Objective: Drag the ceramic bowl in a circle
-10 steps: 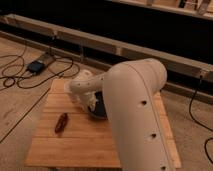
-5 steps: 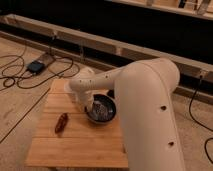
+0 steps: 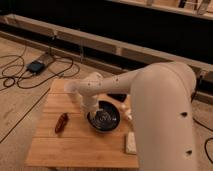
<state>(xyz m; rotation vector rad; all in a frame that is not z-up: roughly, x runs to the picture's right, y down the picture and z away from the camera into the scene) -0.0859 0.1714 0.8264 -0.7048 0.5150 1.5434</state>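
You have the end effector (image 3: 91, 113) down at the left rim of the ceramic bowl (image 3: 105, 119); contact with the rim cannot be made out. The bowl is near the middle of the table (image 3: 75, 150). A small reddish-brown object (image 3: 61, 122) lies toward the left edge, apart from the bowl. A flat white item (image 3: 131, 142) rests by the near right corner. Your arm (image 3: 160, 115) hides the right edge.

Looks like a robot lab/test bay, not a home: loose cables (image 3: 19, 76) & a black power box (image 3: 36, 66) on bare floor, dark wall w/ pale ledge (image 3: 131, 50), lone wooden tabletop (image 3: 70, 147). Gripper (image 3: 91, 110) at left rim of ceramic bowl (image 3: 105, 120).
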